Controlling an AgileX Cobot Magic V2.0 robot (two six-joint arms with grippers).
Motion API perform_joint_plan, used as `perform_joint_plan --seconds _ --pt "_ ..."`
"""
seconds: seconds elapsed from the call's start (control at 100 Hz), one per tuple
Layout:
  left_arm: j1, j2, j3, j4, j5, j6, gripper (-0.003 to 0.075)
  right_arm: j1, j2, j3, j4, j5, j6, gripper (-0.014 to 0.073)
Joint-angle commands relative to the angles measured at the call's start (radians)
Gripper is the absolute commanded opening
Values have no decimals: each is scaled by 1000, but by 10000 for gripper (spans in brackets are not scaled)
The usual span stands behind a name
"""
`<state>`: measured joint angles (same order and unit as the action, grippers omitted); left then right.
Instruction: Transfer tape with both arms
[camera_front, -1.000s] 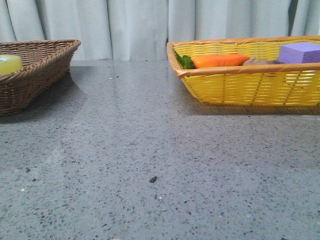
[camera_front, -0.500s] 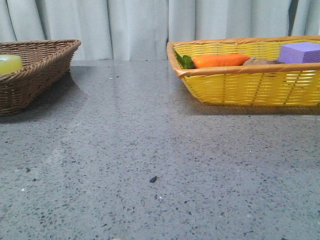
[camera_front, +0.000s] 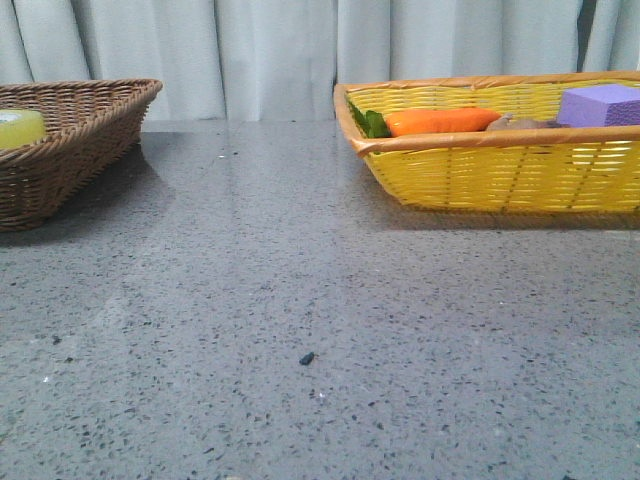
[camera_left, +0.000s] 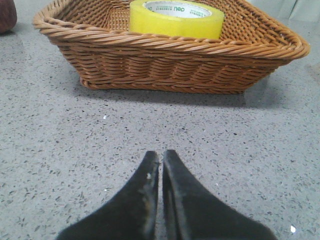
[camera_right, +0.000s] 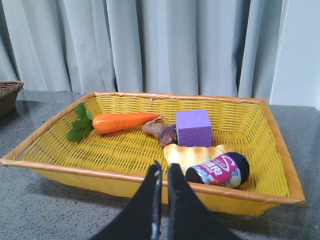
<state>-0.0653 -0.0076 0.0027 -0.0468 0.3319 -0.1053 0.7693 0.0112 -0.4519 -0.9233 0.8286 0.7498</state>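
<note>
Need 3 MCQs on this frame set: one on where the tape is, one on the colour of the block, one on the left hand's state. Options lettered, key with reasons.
1. Where does the tape sit?
A. In the brown wicker basket
B. In the yellow basket
C. On the bare table

2. What colour is the block in the yellow basket?
A. Red
B. Purple
C. Black

3. What is the state of the left hand?
A. Wide open
B. Shut on the tape
C. Shut and empty

Key:
1. A: the left wrist view shows the yellow roll standing inside the brown wicker basket.
2. B: the right wrist view shows a purple cube beside the carrot.
3. C: the left fingertips meet over the table, short of the basket, with nothing between them.
</note>
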Motion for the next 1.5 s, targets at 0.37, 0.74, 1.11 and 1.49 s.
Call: perform_joint_plan --seconds 0.37,0.74,1.11,1.49 --pt "2 -27 10 -4 -46 -10 -20 -113 13 83 -111 -360 0 -56" --pt "2 -27 10 -4 -46 -10 -20 -605 13 244 757 -878 -663 -56" --pt "2 -27 10 -4 -46 -10 -20 -873 -10 468 963 -991 -710 -56" --pt "2 -27 10 -4 -46 -10 -20 -876 -42 484 955 -521 -724 -56"
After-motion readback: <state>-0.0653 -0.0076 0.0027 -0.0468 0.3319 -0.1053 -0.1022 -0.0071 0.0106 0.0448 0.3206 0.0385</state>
